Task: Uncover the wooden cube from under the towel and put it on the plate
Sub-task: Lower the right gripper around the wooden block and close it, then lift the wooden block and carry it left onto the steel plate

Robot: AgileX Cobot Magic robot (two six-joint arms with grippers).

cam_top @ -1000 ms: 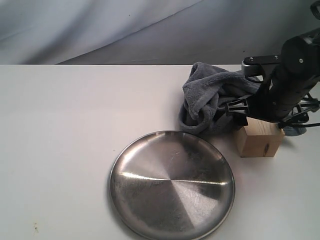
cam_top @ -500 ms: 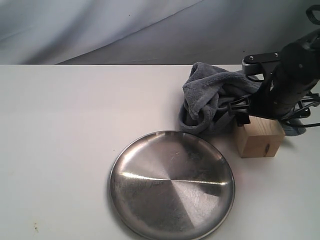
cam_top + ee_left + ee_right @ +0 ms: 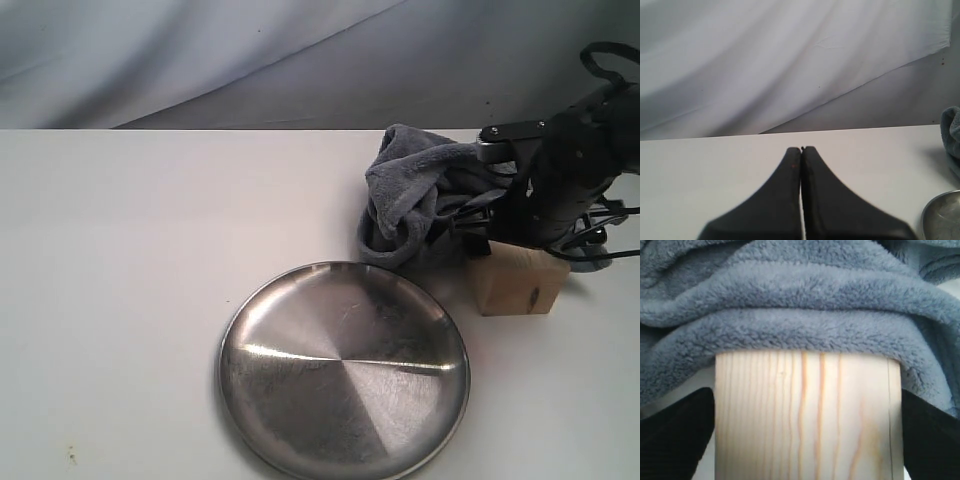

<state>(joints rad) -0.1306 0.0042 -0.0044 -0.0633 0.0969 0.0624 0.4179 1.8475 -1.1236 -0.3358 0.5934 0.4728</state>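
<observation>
The wooden cube sits on the desk at the right, just beyond the plate's far-right rim. The towel is bunched to its left and behind it. In the right wrist view one fold of the towel laps the cube's far top edge.

The right end effector straddles the cube with its jaws spread wide. Its pads meet both side faces with no gap showing, so I judge it a grip on the cube. The cube has no long axis to favour, and its grain runs parallel to the fingers.

The plate lies nearer and to the left of the cube, so the carry goes that way, clear of the towel fold. The left end effector is closed and empty, well off over the bare desk to the left, and the right arm is much the nearer.
</observation>
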